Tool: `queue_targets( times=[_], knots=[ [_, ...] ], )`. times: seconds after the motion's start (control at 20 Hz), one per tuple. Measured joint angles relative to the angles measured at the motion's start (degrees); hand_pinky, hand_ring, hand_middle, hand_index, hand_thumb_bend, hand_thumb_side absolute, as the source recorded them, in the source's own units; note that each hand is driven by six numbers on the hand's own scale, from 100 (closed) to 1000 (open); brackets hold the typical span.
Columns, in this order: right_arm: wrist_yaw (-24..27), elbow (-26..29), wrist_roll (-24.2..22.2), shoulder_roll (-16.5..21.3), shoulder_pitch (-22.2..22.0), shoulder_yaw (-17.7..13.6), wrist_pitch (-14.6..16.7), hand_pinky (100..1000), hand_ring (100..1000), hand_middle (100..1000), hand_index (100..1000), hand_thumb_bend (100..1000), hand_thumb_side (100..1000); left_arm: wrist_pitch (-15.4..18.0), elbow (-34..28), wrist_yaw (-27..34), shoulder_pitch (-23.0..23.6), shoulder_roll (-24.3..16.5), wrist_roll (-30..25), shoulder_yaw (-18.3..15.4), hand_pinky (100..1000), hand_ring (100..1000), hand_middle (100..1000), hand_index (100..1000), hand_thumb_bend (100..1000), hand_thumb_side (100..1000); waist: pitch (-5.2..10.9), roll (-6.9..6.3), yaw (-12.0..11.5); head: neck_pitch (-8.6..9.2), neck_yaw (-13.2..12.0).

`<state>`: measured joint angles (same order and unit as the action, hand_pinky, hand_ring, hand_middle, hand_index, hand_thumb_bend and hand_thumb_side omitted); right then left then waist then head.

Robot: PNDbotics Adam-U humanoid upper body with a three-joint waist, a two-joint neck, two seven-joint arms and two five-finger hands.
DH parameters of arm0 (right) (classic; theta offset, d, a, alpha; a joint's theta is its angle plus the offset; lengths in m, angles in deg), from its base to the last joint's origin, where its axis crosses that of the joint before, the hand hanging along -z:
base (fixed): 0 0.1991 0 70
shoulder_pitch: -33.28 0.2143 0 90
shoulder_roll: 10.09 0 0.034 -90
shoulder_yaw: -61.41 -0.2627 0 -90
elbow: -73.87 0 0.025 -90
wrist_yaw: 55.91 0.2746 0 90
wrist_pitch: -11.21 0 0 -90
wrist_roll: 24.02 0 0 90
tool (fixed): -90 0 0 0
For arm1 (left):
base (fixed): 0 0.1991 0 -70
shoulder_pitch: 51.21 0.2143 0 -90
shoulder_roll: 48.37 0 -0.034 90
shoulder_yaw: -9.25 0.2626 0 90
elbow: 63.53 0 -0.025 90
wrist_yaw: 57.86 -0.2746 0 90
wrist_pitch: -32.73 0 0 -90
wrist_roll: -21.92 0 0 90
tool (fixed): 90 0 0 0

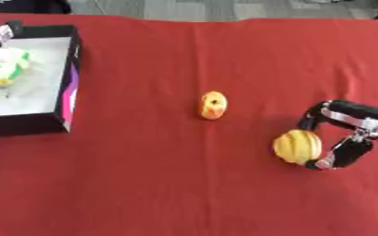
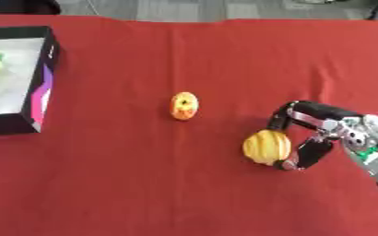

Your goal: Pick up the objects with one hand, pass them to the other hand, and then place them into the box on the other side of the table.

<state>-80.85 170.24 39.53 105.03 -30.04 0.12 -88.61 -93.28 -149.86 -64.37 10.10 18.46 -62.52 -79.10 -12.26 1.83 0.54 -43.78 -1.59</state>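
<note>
Fingers of the right hand [image 2: 325, 131] are curled around the yellow ridged bread roll — it may roll out during lifting, since only the tips hold it.

cloth: red [image 1: 184, 193], covered the whole table, one faint crease ran down from the far edge near the middle
floor: grey [image 1: 224, 8], showed as a strip beyond the far edge of the cloth
dark shape: black [image 1: 31, 5], top-left corner, past the cloth, could not tell what it was
</note>
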Motion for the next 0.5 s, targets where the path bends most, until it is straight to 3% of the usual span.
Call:
queue_targets(
  times=[0.5],
  knots=[
    [2.5, 0.0, 4.2, -0.1, -0.3, -0.1, -2.2, 795, 653, 535, 591, 385, 100, 0.0, 0.0, 0.3, 0.0, 0.4, 0.4, 0.0, 777, 853, 735, 755, 593, 566, 0.00, 0.00, -0.1, 0.00, 0.0]
  ],
)
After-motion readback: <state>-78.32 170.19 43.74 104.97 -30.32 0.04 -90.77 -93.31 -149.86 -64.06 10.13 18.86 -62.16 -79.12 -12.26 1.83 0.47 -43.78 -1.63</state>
